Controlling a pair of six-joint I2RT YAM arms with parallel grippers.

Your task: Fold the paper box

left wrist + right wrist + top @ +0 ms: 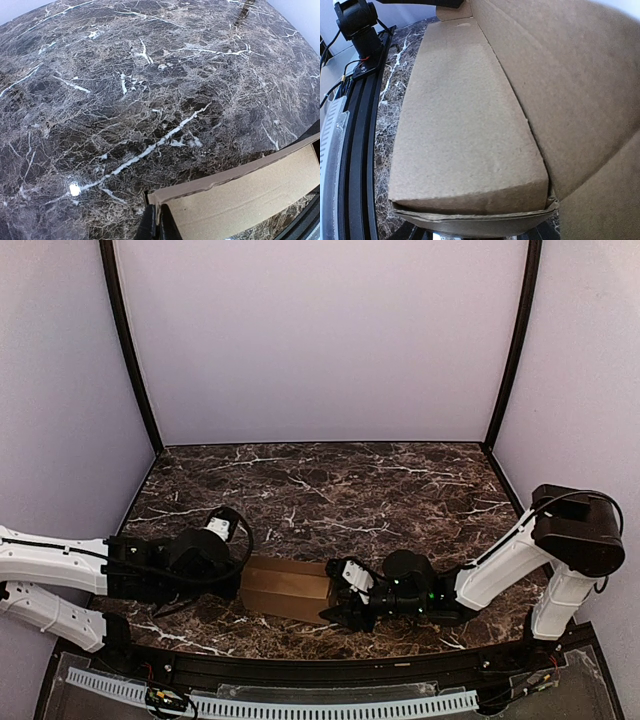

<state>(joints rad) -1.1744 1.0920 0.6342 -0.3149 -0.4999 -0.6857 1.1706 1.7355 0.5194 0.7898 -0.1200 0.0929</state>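
The paper box (287,587) is a slim tan cardboard box lying on the dark marble table (330,490) near its front edge, between the two arms. My left gripper (243,586) is at the box's left end. In the left wrist view its gripper (156,222) is shut on a thin cardboard edge at the corner of the paper box (250,195). My right gripper (335,602) is at the right end. In the right wrist view the paper box (465,125) fills the frame, with its bowed end flap held between the dark fingers (412,231).
A black rail (320,665) and a white ribbed strip (270,705) run along the near edge, close under the box. Lavender walls with black corner posts (130,350) close in the table on three sides. The rail (357,150) shows left of the box.
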